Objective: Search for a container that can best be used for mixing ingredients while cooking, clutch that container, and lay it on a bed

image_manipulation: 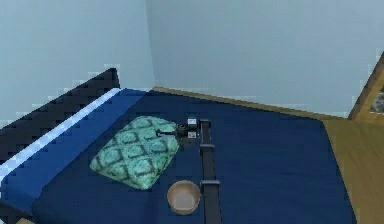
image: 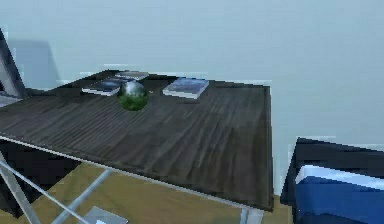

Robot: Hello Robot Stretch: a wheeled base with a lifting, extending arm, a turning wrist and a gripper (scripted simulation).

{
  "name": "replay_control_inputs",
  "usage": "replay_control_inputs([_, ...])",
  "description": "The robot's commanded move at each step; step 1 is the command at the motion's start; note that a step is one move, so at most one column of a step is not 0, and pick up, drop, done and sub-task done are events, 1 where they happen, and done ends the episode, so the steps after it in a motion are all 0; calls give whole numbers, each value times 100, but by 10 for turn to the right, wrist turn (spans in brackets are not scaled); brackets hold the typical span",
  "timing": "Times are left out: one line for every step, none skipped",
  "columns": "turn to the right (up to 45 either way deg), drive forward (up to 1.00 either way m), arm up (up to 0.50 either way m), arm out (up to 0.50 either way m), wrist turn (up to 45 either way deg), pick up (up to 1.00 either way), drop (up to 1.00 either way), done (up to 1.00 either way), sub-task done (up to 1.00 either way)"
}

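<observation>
The gripper (image_manipulation: 172, 131) points its two thin fingers to the left, their tips against the right edge of a green patterned pillow (image_manipulation: 135, 153). How the fingers are set cannot be told, and with the pillow and the cover right behind them I cannot tell whether they hold anything. The gripper's dark body sits just right of the fingers, and two small white marker squares stand at the arm's far end beside it.

From there the arm (image_manipulation: 208, 172) runs as a dark, straight bar back to the near edge of the arm side view. It is stretched well out over the bed (image_manipulation: 270, 160) and lies level and low above the dark blue cover.

A round tan bowl (image_manipulation: 183, 196) sits upright on the cover just left of the arm's near part, with its rim up and its hollow showing. It is nearer than the pillow and apart from it, and well back from the fingers.

At the bed's left end, a pale blue band of sheet (image_manipulation: 45, 143) runs along below a dark headboard (image_manipulation: 60, 106). Pale walls meet in a corner beyond the bed, and wooden floor (image_manipulation: 365, 175) shows to its right.

In the forward view, a dark wooden table (image: 180, 140) carries flat books (image: 186, 88) along its far edge. A shiny green ball (image: 133, 95) rests near them.
</observation>
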Motion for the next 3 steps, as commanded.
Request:
replay_control_inputs([0,0,10,0,0,0,0,0,0])
replay_control_inputs([0,0,0,-8,0,0,0,0,0])
replay_control_inputs([0,0,0,0,0,0,0,100,0])
